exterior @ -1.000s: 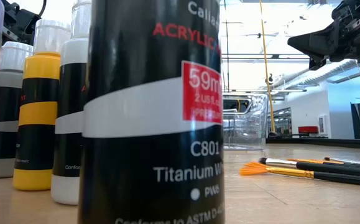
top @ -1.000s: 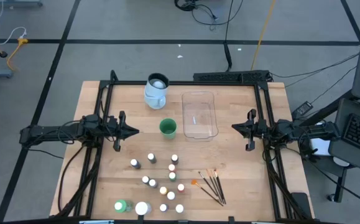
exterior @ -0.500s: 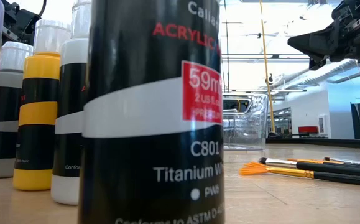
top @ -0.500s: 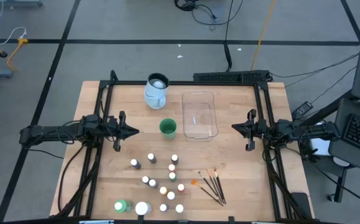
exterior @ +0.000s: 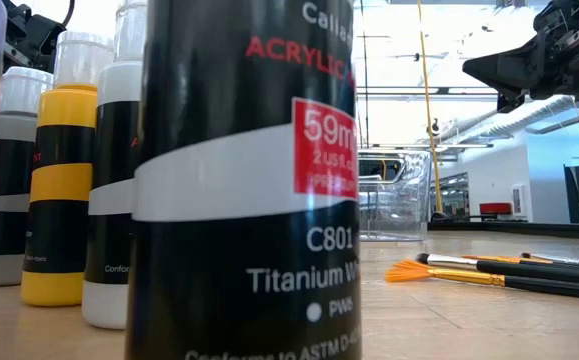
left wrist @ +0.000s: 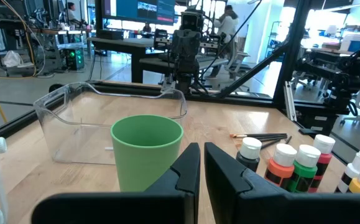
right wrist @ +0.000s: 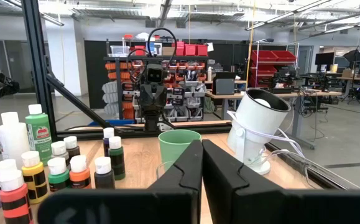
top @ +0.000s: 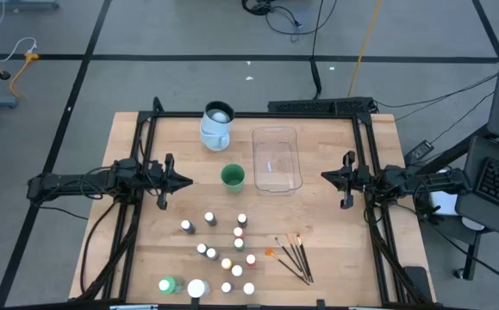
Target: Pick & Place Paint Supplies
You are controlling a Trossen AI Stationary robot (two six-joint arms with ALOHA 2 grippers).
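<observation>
Both arms wait at the desk (top: pixel 146 250) edges — the left gripper (top: pixel 184 182) and the right gripper (top: pixel 327 176) each have fingers pressed together, holding nothing. The paint bottles (top: pixel 227 250) stand clustered between them, toward the near edge, apart from both; the brushes (top: pixel 294 257) lie nearer the right gripper, the green cup (top: pixel 233 177) just ahead of the left.
</observation>
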